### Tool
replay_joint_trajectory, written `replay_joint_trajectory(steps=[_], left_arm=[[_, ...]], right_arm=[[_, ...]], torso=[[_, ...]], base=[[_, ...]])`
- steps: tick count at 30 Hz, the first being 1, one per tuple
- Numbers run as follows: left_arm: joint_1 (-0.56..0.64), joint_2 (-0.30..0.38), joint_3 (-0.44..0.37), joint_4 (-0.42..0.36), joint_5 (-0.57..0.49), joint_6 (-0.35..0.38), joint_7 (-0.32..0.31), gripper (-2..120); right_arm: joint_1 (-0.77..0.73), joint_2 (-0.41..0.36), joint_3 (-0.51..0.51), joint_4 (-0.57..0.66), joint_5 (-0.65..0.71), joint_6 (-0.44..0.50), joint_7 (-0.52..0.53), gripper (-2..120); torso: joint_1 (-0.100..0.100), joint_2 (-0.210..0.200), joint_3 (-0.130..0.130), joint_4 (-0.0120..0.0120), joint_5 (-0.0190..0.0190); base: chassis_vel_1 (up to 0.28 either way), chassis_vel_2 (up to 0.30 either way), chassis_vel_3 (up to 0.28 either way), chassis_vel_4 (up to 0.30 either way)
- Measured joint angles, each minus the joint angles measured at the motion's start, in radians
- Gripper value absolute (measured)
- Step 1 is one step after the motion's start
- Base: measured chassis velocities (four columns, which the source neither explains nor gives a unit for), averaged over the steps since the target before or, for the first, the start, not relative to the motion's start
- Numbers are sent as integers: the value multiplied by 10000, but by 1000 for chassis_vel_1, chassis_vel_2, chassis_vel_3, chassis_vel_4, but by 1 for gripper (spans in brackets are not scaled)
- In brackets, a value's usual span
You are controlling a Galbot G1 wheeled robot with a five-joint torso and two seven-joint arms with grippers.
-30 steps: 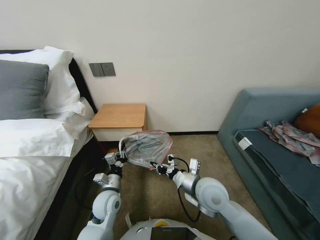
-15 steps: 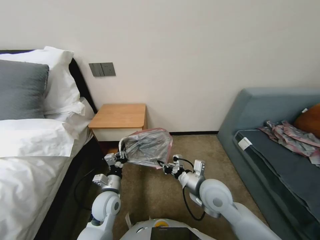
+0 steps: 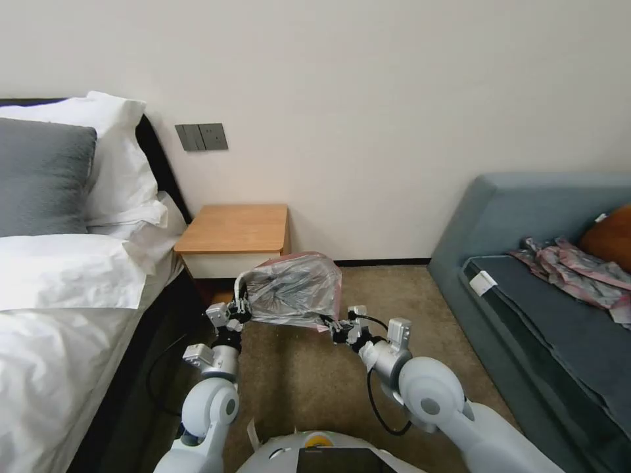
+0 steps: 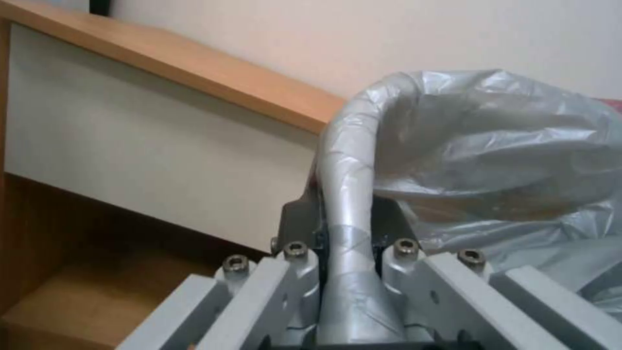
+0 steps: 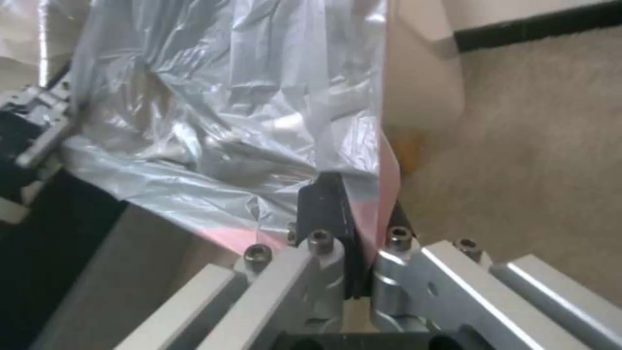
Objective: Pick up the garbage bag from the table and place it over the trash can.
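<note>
The left end effector (image 3: 240, 307) and the right end effector (image 3: 330, 322) each pinched one side of the garbage bag, holding its mouth stretched between them, just short of the nightstand (image 3: 233, 228). The step in hand looked like spreading the bag over the trash can (image 5: 421, 92), its bag-covered rim in the left one; next probably called for lowering evenly.

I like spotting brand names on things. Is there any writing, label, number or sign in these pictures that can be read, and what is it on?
No readable text anywhere.
White tag on the sofa: too small to tell if it bears print.
Wall switch plate: plain, no markings visible.
Garbage bag, held by the left gripper and right gripper: no print.
Nightstand: no label.
</note>
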Motion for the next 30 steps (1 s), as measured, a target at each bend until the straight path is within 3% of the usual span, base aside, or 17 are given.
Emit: replay_joint_trajectory(steps=[17,30], left_arm=[[7,25,14,20,-27,-32,6,5],[-38,-11,-134,20,-64,-44,-33,5]], right_arm=[[-513,43,116,16,-792,217,-462,0],[-1304,-442,537,531,-1855,575,-900,43]], torso=[[0,0,0,0,0],[0,0,0,0,0]], base=[[0,0,0,0],[0,0,0,0]])
